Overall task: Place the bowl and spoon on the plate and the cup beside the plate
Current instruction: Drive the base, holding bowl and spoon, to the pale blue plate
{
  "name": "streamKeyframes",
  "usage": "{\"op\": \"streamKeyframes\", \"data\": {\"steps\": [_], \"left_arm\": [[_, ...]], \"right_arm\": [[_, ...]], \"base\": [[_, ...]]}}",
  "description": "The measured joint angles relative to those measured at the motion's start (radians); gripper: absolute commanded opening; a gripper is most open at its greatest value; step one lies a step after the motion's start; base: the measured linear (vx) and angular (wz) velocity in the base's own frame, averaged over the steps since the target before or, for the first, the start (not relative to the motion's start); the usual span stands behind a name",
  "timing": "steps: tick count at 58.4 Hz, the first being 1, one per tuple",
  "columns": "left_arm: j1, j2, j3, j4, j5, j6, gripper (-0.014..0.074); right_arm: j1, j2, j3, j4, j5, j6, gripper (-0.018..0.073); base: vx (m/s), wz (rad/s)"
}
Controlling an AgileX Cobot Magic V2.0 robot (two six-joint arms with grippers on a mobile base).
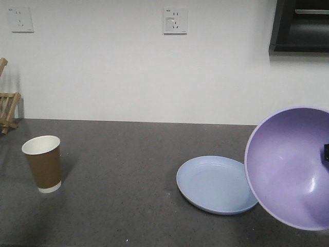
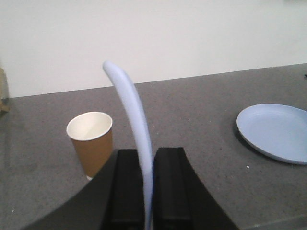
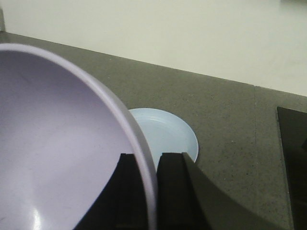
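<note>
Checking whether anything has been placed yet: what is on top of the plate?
Nothing shows on the plate; its visible surface is bare. The tilted bowl in the right gripper hides its right edge in the front view, so that part is unchecked.

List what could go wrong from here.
The right gripper pinches the glossy lavender bowl only at its rim, steeply tilted; it may slip or land edge-first on the round light-blue plate.
The left gripper holds the pale bluish-white spoon by one end; it may pivot.
The tan paper cup stands near that gripper and may tip.
</note>
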Motion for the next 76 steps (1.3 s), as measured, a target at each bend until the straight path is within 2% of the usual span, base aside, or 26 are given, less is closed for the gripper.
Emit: {"op": "streamKeyframes", "data": {"steps": [42,76], "left_arm": [[0.0,0.0,0.0,0.0,0.0,0.0,0.0],[0.0,0.0,0.0,0.0,0.0,0.0,0.0]], "right_arm": [[0.0,0.0,0.0,0.0,0.0,0.0,-0.0009],[0.0,0.0,0.0,0.0,0.0,0.0,-0.0009]], "base": [[0.27,-0.1],[0.09,-0.01]]}}
